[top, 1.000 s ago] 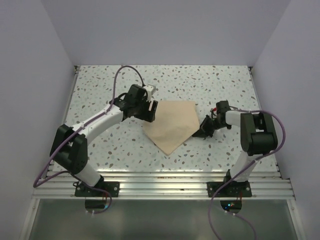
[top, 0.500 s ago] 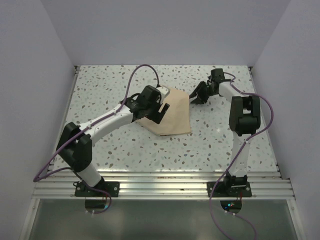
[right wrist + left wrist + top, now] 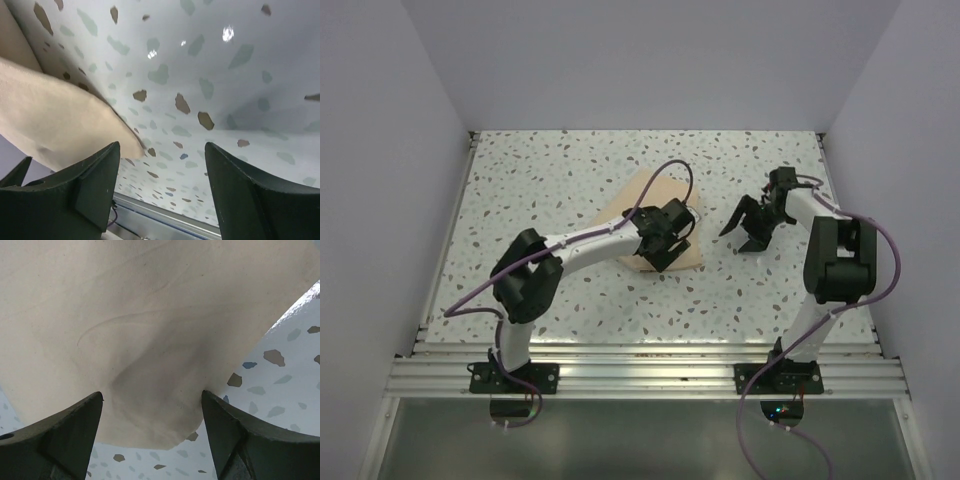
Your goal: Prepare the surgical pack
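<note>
The surgical pack shows as a folded tan cloth (image 3: 638, 196) lying mid-table; whatever is inside it is hidden. My left gripper (image 3: 667, 248) hovers over the cloth's near right end, open. In the left wrist view the cloth (image 3: 150, 315) fills the top, and its rounded corner lies between the spread fingers of the left gripper (image 3: 152, 396). My right gripper (image 3: 745, 226) stands open to the right of the cloth, apart from it. In the right wrist view the cloth's edge (image 3: 50, 115) sits at the left, beside the left finger, and nothing is between the right gripper's (image 3: 162, 146) fingers.
The speckled tabletop (image 3: 540, 180) is walled on three sides. An aluminium rail (image 3: 640, 370) runs along the near edge, where both arm bases are bolted. The left arm's purple cable (image 3: 670, 170) loops above the cloth.
My right gripper carried the cloth's right corner to the far side, opened, let go and drew back. The left arm swung right over the cloth, which now lies more tightly folded.
</note>
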You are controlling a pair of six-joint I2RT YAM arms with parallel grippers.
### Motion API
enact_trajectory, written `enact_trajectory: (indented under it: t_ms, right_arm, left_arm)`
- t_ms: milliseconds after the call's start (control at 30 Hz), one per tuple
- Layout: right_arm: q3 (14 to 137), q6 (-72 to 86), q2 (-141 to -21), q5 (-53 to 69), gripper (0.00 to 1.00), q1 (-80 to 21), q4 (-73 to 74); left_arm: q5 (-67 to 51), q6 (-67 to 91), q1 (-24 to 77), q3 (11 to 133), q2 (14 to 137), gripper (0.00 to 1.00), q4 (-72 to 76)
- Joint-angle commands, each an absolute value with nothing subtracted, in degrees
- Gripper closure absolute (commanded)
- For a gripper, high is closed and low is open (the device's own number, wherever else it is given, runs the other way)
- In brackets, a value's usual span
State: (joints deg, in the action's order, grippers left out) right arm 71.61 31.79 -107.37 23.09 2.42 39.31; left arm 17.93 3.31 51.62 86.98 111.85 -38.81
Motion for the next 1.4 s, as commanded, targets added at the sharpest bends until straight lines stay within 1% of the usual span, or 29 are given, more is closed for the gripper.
enact_trajectory:
  t_ms: [0, 100, 233, 467, 600, 667, 700, 767, 867, 900, 967, 1000, 1067, 1100, 1200, 1233, 1300, 1367]
  right_arm:
    - [68.2, 28.0, -102.1, 23.2, 0.27, 1.9, 39.5]
    - [65.3, 28.0, -101.2, 24.3, 0.26, 1.8, 38.2]
    - [63.8, 28.4, -101.4, 25.2, 0.25, 1.8, 37.5]
    - [64.2, 28.3, -101.2, 25.2, 0.24, 1.8, 37.1]
    - [64.2, 28.4, -101.4, 25.4, 0.24, 1.6, 37.0]
    - [64.2, 28.5, -101.4, 25.4, 0.23, 1.4, 37.0]
    - [64.2, 28.4, -101.4, 25.3, 0.23, 1.3, 37.0]
    - [64.2, 28.4, -101.3, 25.4, 0.23, 1.1, 37.0]
    - [64.2, 28.3, -101.4, 25.4, 0.23, 0.7, 37.0]
    - [64.4, 28.4, -101.6, 25.4, 0.23, 0.6, 37.1]
    - [64.7, 28.6, -101.9, 26.0, 0.23, 0.4, 37.0]
    - [65.0, 28.7, -102.3, 26.7, 0.23, 0.4, 37.1]
    - [65.6, 29.2, -102.6, 27.2, 0.23, -1.6, 36.4]
    - [66.0, 29.4, -102.7, 28.4, 0.23, -2.0, 35.9]
    - [67.4, 31.4, -103.4, 31.3, 0.29, -4.4, 33.1]
    - [67.8, 33.0, -104.4, 33.0, 0.35, -5.5, 31.3]
    - [68.4, 35.1, -105.3, 34.7, 0.41, -6.8, 28.8]
    - [69.8, 37.8, -107.0, 36.1, 0.53, -8.4, 26.4]
  left_arm:
    - [23.2, 2.6, 53.0, 87.4, 111.5, 0.17, -40.3]
    - [24.3, 2.9, 53.2, 87.6, 112.8, 0.18, -40.5]
    - [25.5, 2.7, 53.2, 87.6, 114.6, 0.27, -40.3]
    - [25.5, 3.4, 53.2, 87.5, 116.5, 0.33, -40.2]
    - [26.9, 3.5, 52.8, 87.5, 116.9, 0.39, -40.1]
    - [26.8, 4.0, 52.3, 87.4, 116.8, 0.45, -40.2]
    - [26.5, 4.1, 52.1, 87.2, 116.6, 0.50, -40.1]
    - [26.3, 4.1, 51.7, 86.8, 115.9, 0.54, -39.5]
    - [25.8, 4.1, 51.0, 87.0, 115.8, 0.64, -39.6]
    - [25.3, 4.1, 50.9, 87.1, 115.8, 0.69, -39.6]
    - [25.1, 4.2, 50.5, 87.3, 115.6, 0.75, -39.8]
    - [25.0, 4.2, 50.4, 87.4, 115.3, 0.81, -39.9]
    - [24.9, 4.0, 50.2, 87.5, 115.0, 0.86, -40.2]
    - [24.8, 4.0, 50.2, 87.6, 114.4, 0.90, -40.4]
    - [24.1, 3.8, 50.0, 87.7, 113.3, 0.97, -40.5]
    - [23.8, 3.7, 49.8, 87.7, 113.0, 0.98, -40.5]
    - [23.1, 3.6, 49.7, 88.2, 112.4, 1.00, -40.6]
    - [22.2, 3.4, 49.6, 88.6, 112.1, 1.00, -40.7]
